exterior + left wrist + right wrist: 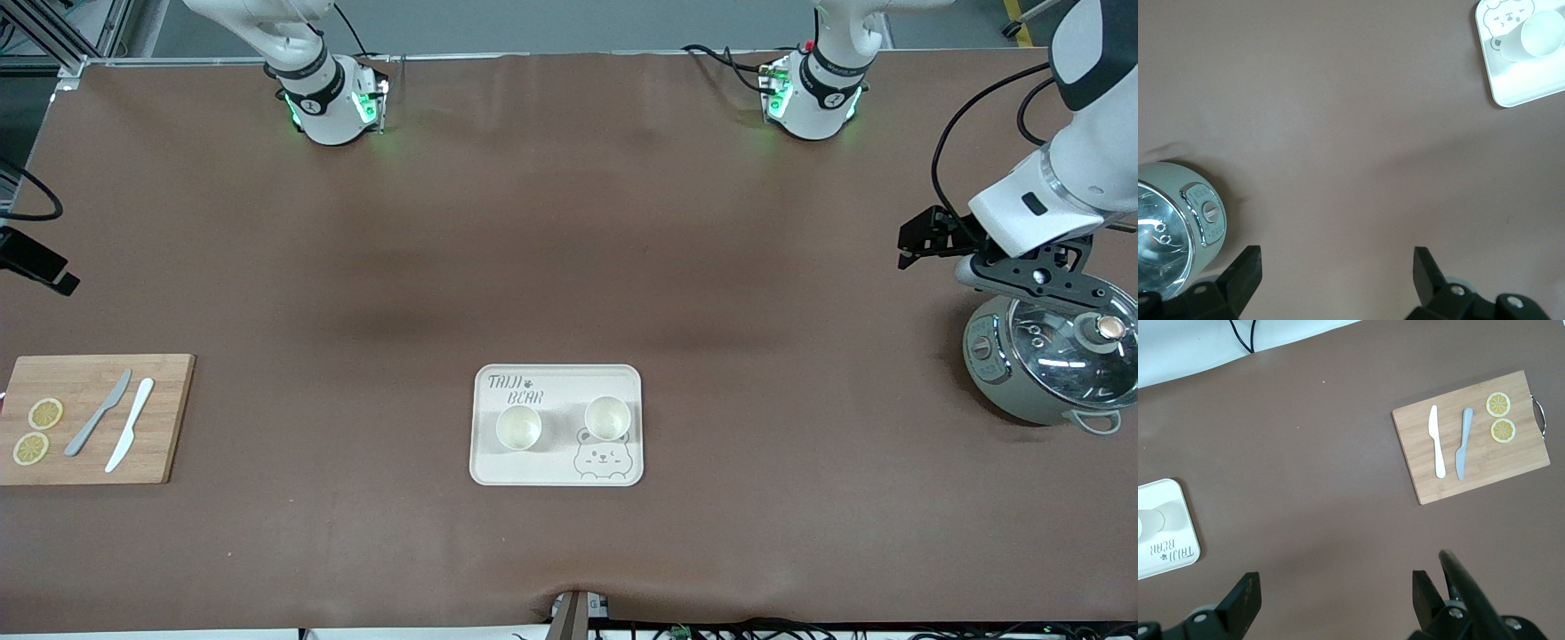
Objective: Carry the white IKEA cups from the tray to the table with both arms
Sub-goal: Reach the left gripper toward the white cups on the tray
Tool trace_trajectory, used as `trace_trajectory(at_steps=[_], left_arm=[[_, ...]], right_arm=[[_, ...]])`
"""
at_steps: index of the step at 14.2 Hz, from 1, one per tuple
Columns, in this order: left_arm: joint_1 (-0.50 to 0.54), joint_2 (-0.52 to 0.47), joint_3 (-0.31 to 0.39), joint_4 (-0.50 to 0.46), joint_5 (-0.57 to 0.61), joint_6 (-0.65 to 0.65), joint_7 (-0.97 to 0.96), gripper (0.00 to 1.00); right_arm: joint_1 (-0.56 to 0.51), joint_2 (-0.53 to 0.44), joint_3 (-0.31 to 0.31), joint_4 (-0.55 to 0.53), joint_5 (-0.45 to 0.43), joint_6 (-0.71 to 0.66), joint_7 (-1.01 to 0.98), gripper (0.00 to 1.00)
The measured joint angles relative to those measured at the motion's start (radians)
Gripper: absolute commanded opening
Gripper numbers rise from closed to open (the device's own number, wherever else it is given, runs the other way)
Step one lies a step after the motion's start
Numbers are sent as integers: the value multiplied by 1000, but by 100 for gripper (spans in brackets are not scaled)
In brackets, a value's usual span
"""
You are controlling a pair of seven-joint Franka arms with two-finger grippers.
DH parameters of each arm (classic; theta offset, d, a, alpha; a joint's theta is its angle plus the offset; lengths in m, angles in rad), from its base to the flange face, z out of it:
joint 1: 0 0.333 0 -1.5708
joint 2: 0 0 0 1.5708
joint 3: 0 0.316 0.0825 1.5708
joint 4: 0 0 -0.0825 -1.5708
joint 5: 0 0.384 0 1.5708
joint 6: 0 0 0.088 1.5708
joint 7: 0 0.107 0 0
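Note:
Two white IKEA cups (518,428) (608,417) stand upright side by side on a cream tray (556,471) printed with a bear, near the middle of the table. My left gripper (914,242) is open and empty, up over the bare table beside the grey-green pot (1049,356) at the left arm's end. Its wrist view shows its open gripper (1337,257), the pot (1171,220), one cup (1538,37) and the tray (1511,93). My right gripper (1337,580) is open and empty, high over the bare table, with the tray's corner (1168,553) in its view.
A wooden cutting board (89,418) lies at the right arm's end with a grey knife (100,412), a white knife (130,424) and two lemon slices (37,431). It also shows in the right wrist view (1471,437). The pot has a glass lid (1080,338).

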Motion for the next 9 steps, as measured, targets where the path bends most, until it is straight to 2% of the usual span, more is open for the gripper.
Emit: trace_trajectory(at_steps=[4, 5, 7, 9], left_arm=[[0, 5, -1, 0, -7, 0, 0, 100], [-2, 16, -3, -1, -38, 8, -1, 100], [-15, 63, -9, -16, -124, 83, -33, 100], [-72, 148, -20, 0, -135, 138, -117, 100]], right_arm=[[0, 4, 7, -2, 0, 1, 1, 100], [-1, 4, 6, -7, 0, 1, 1, 100], [-2, 4, 5, -20, 0, 1, 1, 100], [-2, 4, 4, -26, 0, 2, 1, 100]])
